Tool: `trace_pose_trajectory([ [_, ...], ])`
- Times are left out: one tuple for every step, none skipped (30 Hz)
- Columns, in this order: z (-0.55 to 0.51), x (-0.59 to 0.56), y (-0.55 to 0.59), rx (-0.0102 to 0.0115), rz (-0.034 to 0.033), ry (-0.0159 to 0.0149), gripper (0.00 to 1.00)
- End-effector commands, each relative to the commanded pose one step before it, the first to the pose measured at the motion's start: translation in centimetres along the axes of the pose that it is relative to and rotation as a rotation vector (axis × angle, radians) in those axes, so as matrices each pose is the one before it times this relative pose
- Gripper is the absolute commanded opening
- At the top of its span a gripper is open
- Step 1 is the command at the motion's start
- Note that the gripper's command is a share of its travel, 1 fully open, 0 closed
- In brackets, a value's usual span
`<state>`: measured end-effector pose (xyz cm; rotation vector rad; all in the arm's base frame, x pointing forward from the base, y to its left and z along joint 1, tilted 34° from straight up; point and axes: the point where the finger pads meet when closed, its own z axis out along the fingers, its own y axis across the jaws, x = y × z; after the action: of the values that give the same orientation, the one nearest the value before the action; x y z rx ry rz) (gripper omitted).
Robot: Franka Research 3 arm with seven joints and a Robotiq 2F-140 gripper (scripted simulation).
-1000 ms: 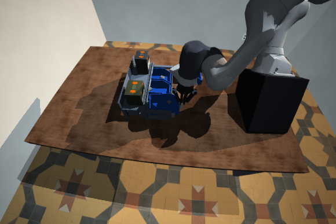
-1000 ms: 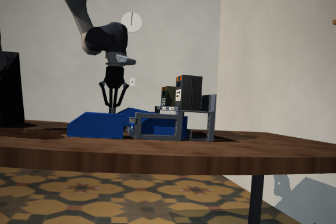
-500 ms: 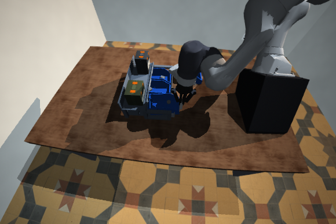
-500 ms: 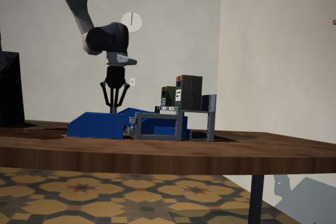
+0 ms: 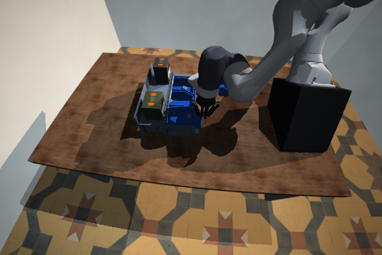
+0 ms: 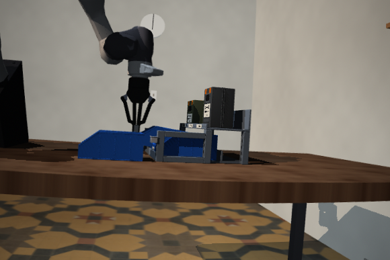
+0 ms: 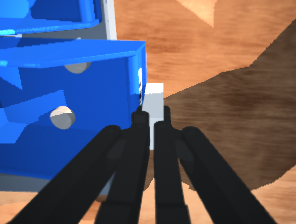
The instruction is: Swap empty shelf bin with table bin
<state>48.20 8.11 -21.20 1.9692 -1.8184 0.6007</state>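
Blue open-fronted bin with round grey parts (image 5: 179, 113) (image 7: 100, 90) apparently sits in grey metal shelf (image 5: 159, 88) (image 6: 208, 148) (image 7: 108, 20); pincer (image 5: 204, 117) (image 6: 136, 129) (image 7: 154, 96) together, holding small white block, near front, probably for nudging bin home.

Plain room, patterned tile floor (image 5: 197, 218) (image 6: 134, 232)

four blue bins (image 5: 184, 120) (image 6: 111, 145) (image 7: 35, 95) — three in one shelf (image 5: 143, 91) (image 6: 208, 152) (image 7: 109, 20), one outside it — two cases (image 5: 161, 76) (image 6: 218, 108), one table (image 5: 230, 169) (image 6: 188, 189) (image 7: 250, 35), one arm (image 5: 286, 47) (image 6: 92, 4), one clock (image 6: 161, 25)
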Motion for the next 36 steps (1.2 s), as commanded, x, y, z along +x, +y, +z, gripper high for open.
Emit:
trace_pose_trajectory([
  [0.011, 0.115, -0.206, -0.00429, -0.00631, 0.00403, 0.0],
  [0.001, 0.0, -0.15, 0.0, 0.0, 0.00001, 0.0],
  [0.001, 0.0, -0.152, 0.0, 0.0, 0.0, 0.0],
  [0.001, 0.0, -0.153, 0.0, 0.0, -0.00001, 0.0],
  [0.001, 0.0, -0.155, 0.0, 0.0, 0.0, 0.0],
  [0.001, 0.0, -0.155, 0.0, 0.0, 0.0, 0.0],
  [0.001, 0.0, -0.155, 0.0, 0.0, -0.00001, 0.0],
  [0.001, 0.0, -0.155, 0.0, 0.0, 0.0, 0.0],
  [0.001, 0.0, -0.155, 0.0, 0.0, 0.00001, 0.0],
  [0.001, -0.001, -0.153, 0.0, 0.0, -0.00001, 0.0],
  [0.001, 0.0, -0.152, 0.0, 0.0, 0.0, 0.0],
  [0.001, 0.001, -0.151, 0.0, -0.00001, 0.00001, 0.0],
  [0.001, -0.001, -0.148, 0.0, 0.00001, -0.00001, 0.0],
  [0.001, 0.0, -0.145, 0.0, 0.0, 0.0, 0.0],
  [0.001, 0.001, -0.143, 0.0, 0.0, 0.00001, 0.0],
  [0.001, 0.0, -0.139, 0.0, 0.0, -0.00001, 0.0],
  [0.0, 0.0, 0.0, 0.0, 0.0, 0.0, 0.0],
  [0.0, 0.0, 0.0, 0.0, 0.0, 0.0, 0.0],
  [0.001, 0.0, -0.135, 0.0, 0.0, 0.0, 0.0],
  [0.001, 0.0, -0.131, 0.0, 0.0, 0.0, 0.0],
  [0.001, 0.001, -0.127, 0.0, 0.0, 0.00001, 0.0],
  [0.001, -0.001, -0.122, 0.0, 0.00001, -0.00001, 0.0],
  [0.001, 0.0, -0.118, 0.0, 0.0, 0.0, 0.0],
  [0.001, 0.0, -0.113, 0.0, 0.0, 0.0, 0.0],
  [0.001, 0.001, -0.108, 0.0, 0.0, 0.00001, 0.0],
  [0.001, 0.0, -0.102, 0.0, 0.0, -0.00001, 0.0],
  [0.001, 0.0, -0.096, 0.0, 0.0, 0.0, 0.0],
  [0.001, 0.0, -0.091, 0.0, 0.0, 0.0, 0.0],
  [0.001, 0.0, -0.085, 0.0, 0.0, 0.0, 0.0],
  [0.001, 0.0, -0.079, 0.0, 0.0, 0.00001, 0.0],
  [0.001, 0.0, -0.073, 0.0, 0.0, 0.0, 0.0],
  [0.001, 0.0, -0.067, 0.0, 0.0, -0.00001, 0.0],
  [0.001, 0.0, -0.061, 0.0, 0.0, 0.0, 0.0],
  [0.0, 0.0, 0.0, 0.0, 0.0, 0.0, 0.0],
  [0.0, 0.0, 0.0, 0.0, 0.0, 0.0, 0.0],
  [0.0, 0.0, -0.055, 0.0, 0.0, 0.0, 0.0],
])
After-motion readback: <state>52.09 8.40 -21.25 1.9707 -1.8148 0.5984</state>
